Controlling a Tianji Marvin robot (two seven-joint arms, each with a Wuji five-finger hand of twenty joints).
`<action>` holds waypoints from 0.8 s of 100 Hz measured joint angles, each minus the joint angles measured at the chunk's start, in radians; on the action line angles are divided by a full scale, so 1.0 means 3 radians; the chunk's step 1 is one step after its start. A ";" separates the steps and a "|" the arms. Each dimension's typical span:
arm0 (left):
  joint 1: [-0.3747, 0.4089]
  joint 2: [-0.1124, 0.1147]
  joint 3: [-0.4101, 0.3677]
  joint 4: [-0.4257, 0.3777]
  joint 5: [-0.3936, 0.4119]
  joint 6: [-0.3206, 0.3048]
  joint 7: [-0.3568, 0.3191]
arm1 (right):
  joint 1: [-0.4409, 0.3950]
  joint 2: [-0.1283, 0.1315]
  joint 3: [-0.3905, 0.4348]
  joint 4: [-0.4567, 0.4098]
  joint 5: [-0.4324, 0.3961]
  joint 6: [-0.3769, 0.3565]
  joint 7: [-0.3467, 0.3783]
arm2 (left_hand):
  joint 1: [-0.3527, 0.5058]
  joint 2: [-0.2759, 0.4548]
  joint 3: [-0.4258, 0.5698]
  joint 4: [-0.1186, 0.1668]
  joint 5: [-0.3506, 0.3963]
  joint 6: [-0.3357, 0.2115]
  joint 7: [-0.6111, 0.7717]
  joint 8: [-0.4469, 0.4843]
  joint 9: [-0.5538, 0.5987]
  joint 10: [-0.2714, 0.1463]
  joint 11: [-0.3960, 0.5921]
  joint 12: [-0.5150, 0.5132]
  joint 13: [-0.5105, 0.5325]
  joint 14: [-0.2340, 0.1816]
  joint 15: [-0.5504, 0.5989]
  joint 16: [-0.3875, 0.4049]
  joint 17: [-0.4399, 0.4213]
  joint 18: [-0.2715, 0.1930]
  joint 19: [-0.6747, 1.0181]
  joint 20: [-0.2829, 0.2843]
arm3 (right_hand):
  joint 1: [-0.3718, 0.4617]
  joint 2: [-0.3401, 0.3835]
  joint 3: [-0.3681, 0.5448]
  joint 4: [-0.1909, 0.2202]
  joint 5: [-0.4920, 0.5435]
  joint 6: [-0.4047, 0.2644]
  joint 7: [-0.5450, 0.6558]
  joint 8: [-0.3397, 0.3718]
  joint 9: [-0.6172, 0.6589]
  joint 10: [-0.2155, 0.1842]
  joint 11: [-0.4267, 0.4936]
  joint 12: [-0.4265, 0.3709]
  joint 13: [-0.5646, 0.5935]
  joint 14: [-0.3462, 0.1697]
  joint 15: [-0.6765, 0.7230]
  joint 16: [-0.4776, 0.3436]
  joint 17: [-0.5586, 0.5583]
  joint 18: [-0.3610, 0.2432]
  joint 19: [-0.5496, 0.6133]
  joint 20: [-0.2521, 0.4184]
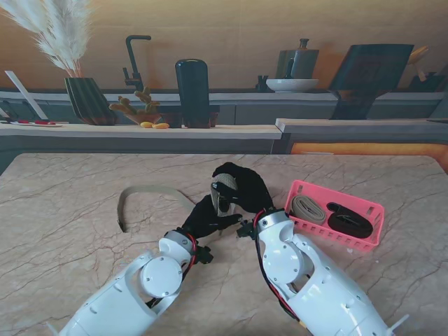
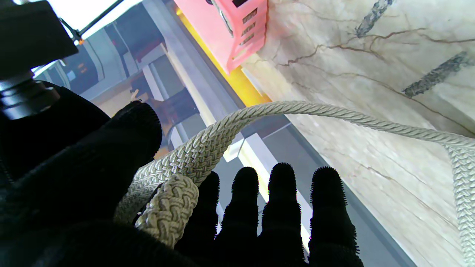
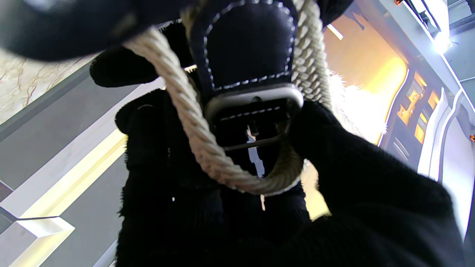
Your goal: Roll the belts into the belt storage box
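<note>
Where black fingers [image 2: 282,207] pinch, braided beige belt [image 2: 207,144]

The hands [image 1: 227,199] hide the belt's [image 1: 150,192] buckle end in the stand view. The box [image 2: 230,33] is cut off by the left wrist picture's edge. A dark blur [image 3: 74,22] covers the right wrist picture's corner.
</note>
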 measured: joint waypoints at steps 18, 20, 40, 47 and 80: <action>-0.0005 -0.0132 0.0081 0.0087 -0.0019 0.0090 0.0377 | 0.0016 -0.0013 -0.0024 0.0014 0.0010 -0.0008 -0.0033 | 0.0151 0.0015 -0.0008 0.0000 -0.0062 0.0004 0.0243 0.0046 0.0018 0.0000 0.0177 0.0000 0.0000 -0.0002 0.0160 0.0000 -0.0008 0.0000 0.0192 0.0065 | 0.0002 0.0000 0.0005 0.0000 0.0001 0.0000 0.0000 0.0000 -0.0048 -0.0032 -0.0092 -0.0017 0.0000 -0.0014 0.0002 0.0003 0.0000 0.0000 -0.0006 -0.0009; -0.0005 -0.0145 0.0083 0.0093 -0.0030 0.0094 0.0378 | 0.0018 -0.0014 -0.0029 0.0018 0.0010 -0.0010 -0.0041 | 0.0202 0.0067 0.0008 0.0010 -0.0065 0.0006 0.0294 0.0077 0.0020 0.0000 0.0190 0.0000 0.0010 -0.0003 0.0197 0.0000 -0.0008 0.0000 0.0219 0.0077 | 0.0006 0.0000 0.0005 0.0000 0.0000 0.0000 0.0000 0.0000 -0.0048 -0.0032 -0.0092 -0.0015 0.0000 -0.0018 0.0023 0.0003 0.0000 0.0000 -0.0006 -0.0009; -0.0015 -0.0273 0.0143 0.0167 -0.0190 0.0136 0.0666 | 0.0050 -0.0025 -0.0073 0.0071 -0.0065 -0.0042 -0.0098 | 0.0435 0.0228 -0.0052 0.0069 0.0035 0.0029 0.0928 0.0376 0.0637 -0.0003 0.0761 0.0285 0.0614 -0.0005 0.0865 0.0240 0.0264 0.0053 0.0796 0.0321 | 0.0027 0.0000 0.0005 0.0000 0.0001 0.0000 0.0000 0.0000 -0.0084 -0.0061 -0.0098 -0.0019 -0.0012 -0.0030 0.0021 0.0012 -0.0026 0.0000 -0.0043 0.0018; -0.0004 -0.0313 0.0138 0.0167 -0.0272 0.0151 0.0682 | 0.0073 -0.0027 -0.0088 0.0109 -0.0189 -0.0055 -0.0135 | 0.0474 0.0260 -0.0052 0.0069 0.0032 0.0029 0.0951 0.0404 0.0729 -0.0038 0.0885 0.0356 0.0715 0.0000 0.1043 0.0335 0.0315 0.0074 0.0890 0.0375 | 0.0027 0.0000 0.0005 0.0000 0.0000 0.0000 0.0000 0.0000 -0.0084 -0.0055 -0.0098 -0.0019 -0.0012 -0.0038 0.0020 0.0012 -0.0027 0.0000 -0.0032 0.0042; 0.0071 -0.0365 0.0066 0.0046 -0.0530 0.0350 0.0688 | 0.0133 -0.0023 -0.0163 0.0240 -0.0375 -0.0169 -0.0234 | 0.0507 0.0292 -0.0293 0.0068 0.0212 0.0021 0.1129 0.0454 0.1011 -0.0044 0.1099 0.0638 0.0979 0.0074 0.1453 0.0578 0.0487 0.0122 0.1147 0.0494 | 0.0027 0.0004 0.0005 0.0000 0.0000 -0.0031 0.0000 0.0037 -0.0084 -0.0045 -0.0039 -0.0019 -0.0043 -0.0064 0.0025 0.0012 -0.0059 0.0007 -0.0024 0.0035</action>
